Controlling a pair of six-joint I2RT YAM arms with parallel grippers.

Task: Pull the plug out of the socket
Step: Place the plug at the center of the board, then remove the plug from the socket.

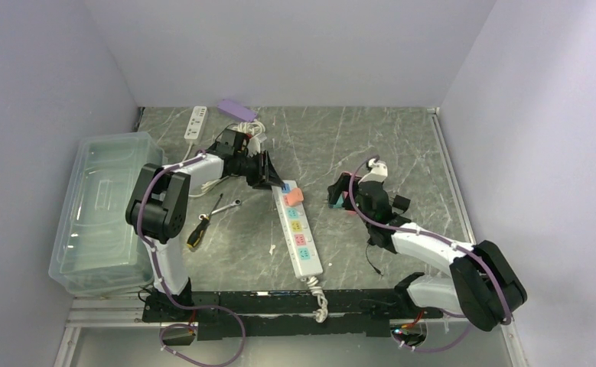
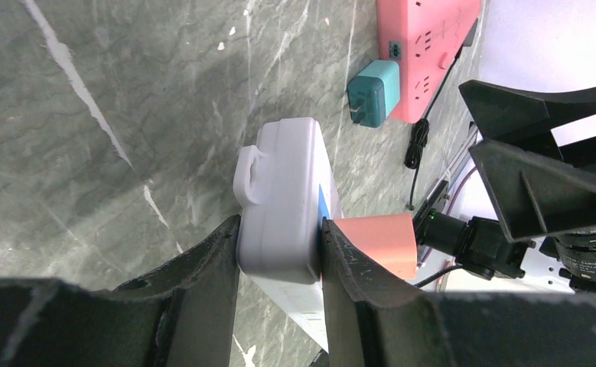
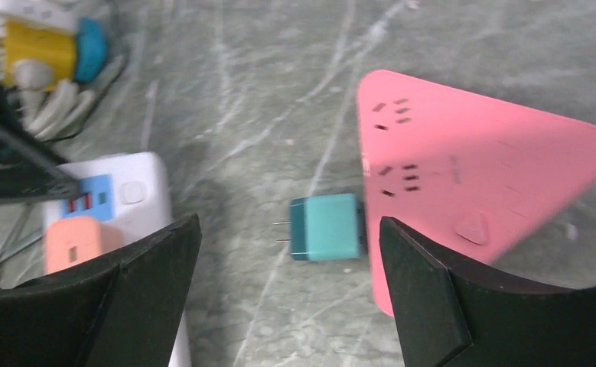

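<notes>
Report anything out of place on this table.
The teal plug lies loose, prongs bare, beside the pink power strip, in no socket. A screwdriver and wrench lie stray left of the white power strip.

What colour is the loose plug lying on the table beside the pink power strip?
The plug is teal; it shows clearest in the right wrist view.

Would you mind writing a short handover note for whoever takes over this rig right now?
The left claw is shut on the far end of the white power strip.
The right claw is open and empty, hovering over the teal plug.
That plug lies loose on the table, prongs bare, right beside the pink power strip.
The orange plug sits in the white power strip, next to the left claw.
Done: teal plug out and released.
Left: probably the orange plug, if it counts.
</notes>
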